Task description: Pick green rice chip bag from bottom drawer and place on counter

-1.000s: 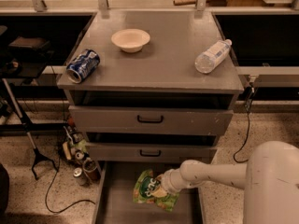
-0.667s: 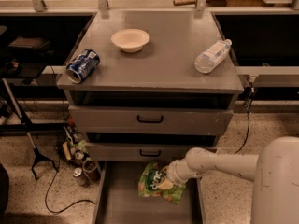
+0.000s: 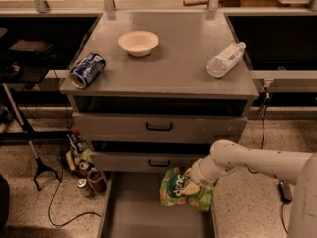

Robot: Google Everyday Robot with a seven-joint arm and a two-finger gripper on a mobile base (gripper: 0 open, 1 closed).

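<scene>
The green rice chip bag [image 3: 179, 187], bright green with white "dang" lettering, hangs above the right side of the open bottom drawer [image 3: 133, 207]. My gripper [image 3: 192, 186] comes in from the right on a white arm and is shut on the bag's right part, holding it just below the front of the middle drawer [image 3: 148, 161]. The counter [image 3: 173, 63] is the flat grey top of the cabinet, above the bag.
On the counter lie a blue soda can [image 3: 87, 69] at the left edge, a cream bowl [image 3: 138, 42] at the back and a clear plastic bottle [image 3: 225, 59] at the right. Cans and clutter [image 3: 84, 172] sit on the floor left of the drawer.
My gripper has lifted the green bag up out of the bottom drawer and moved it slightly to the right. The things on the counter have not moved.
</scene>
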